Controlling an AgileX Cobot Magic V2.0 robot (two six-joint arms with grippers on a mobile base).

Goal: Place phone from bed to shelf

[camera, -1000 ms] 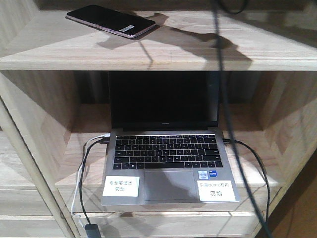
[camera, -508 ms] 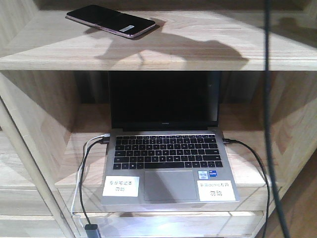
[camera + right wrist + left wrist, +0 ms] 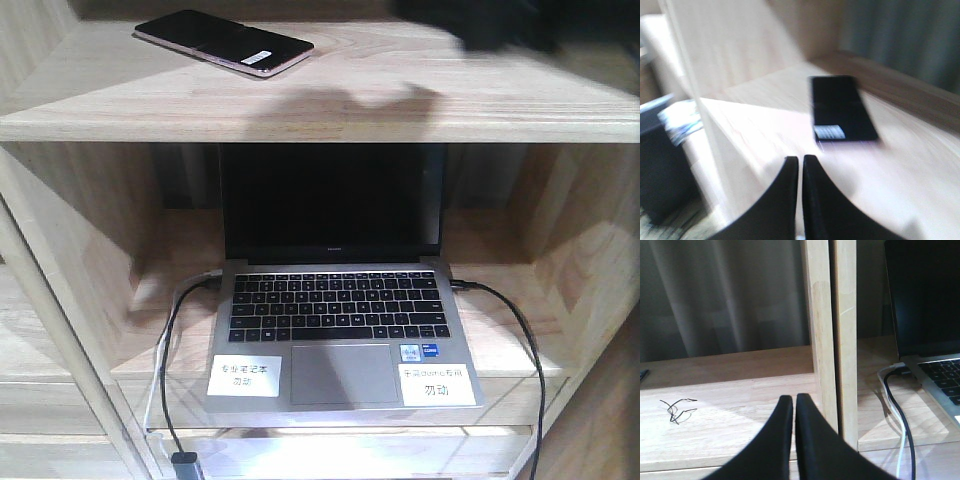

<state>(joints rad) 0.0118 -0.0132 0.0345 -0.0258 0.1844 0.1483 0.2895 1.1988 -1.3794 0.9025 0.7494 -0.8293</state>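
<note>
The phone (image 3: 225,42), a glossy black slab with a pinkish rim and a white sticker, lies flat on the upper board of the light wood shelf (image 3: 350,100), at its left. Nothing touches it. In the blurred right wrist view the phone (image 3: 842,107) lies ahead of my right gripper (image 3: 800,159), which is shut and empty, a short way back from it over the board. A dark blur of that arm (image 3: 480,20) shows at the top right. My left gripper (image 3: 793,397) is shut and empty, low beside a wooden upright (image 3: 832,340). The bed is out of view.
An open grey laptop (image 3: 340,320) with two white labels sits on the lower board, with black cables (image 3: 175,380) plugged in on both sides and hanging off the front. In the left wrist view a thin twisted wire (image 3: 675,409) lies on the board beside the upright.
The dark cable that hung in front of the shelf has swung right and out of view. The arm's shadow on the upper board has shrunk. The phone has not moved.
</note>
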